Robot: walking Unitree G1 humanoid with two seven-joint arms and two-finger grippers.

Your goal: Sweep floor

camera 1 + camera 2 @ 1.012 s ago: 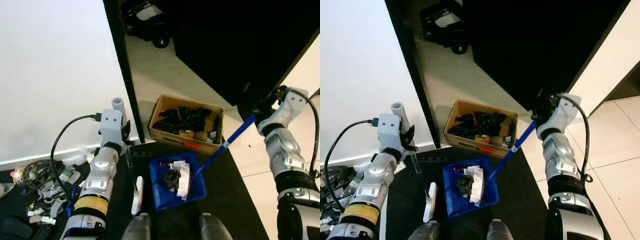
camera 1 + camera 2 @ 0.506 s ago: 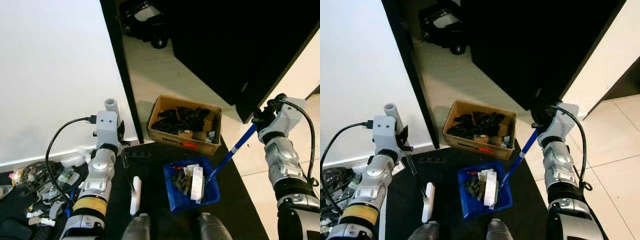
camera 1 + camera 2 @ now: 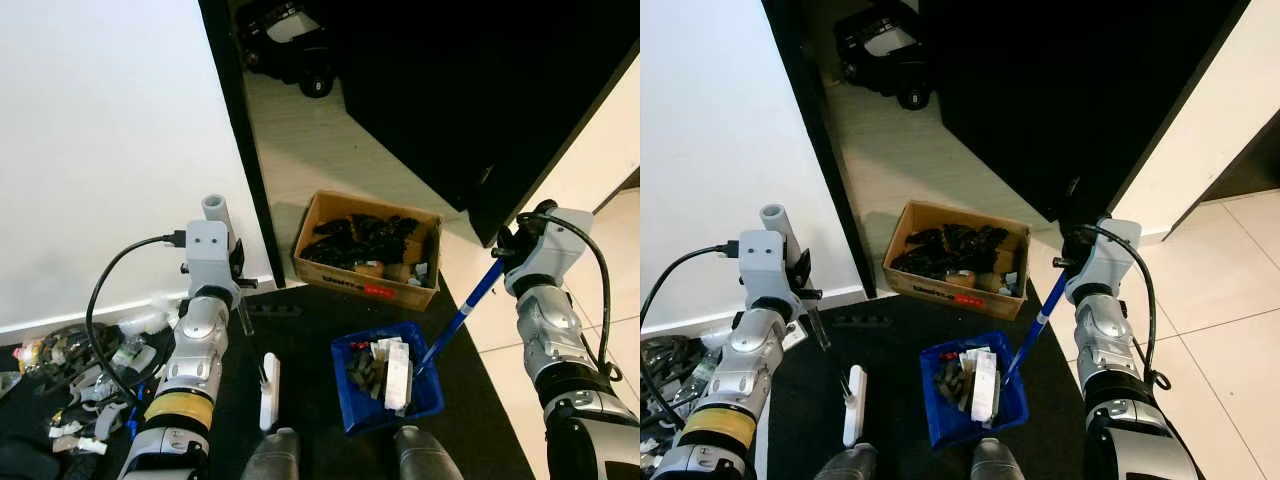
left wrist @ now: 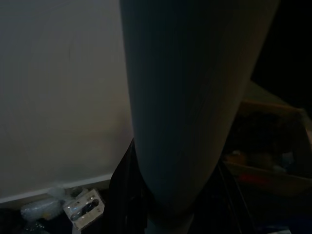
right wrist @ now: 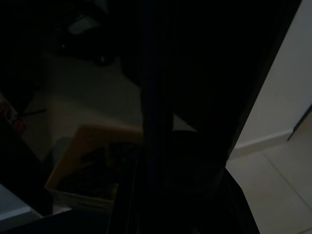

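From the head views, the right gripper (image 3: 512, 243) was closed on the blue handle of a dustpan (image 3: 388, 375) already holding scraps on the black mat (image 3: 300, 345), so sweeping looked mostly done, emptying left. The left gripper (image 3: 236, 283) was clamped around the broom (image 3: 268, 390) handle. The cardboard box (image 3: 368, 250) bore a red label, unreadable; both wrist views were dark, showing no writing.
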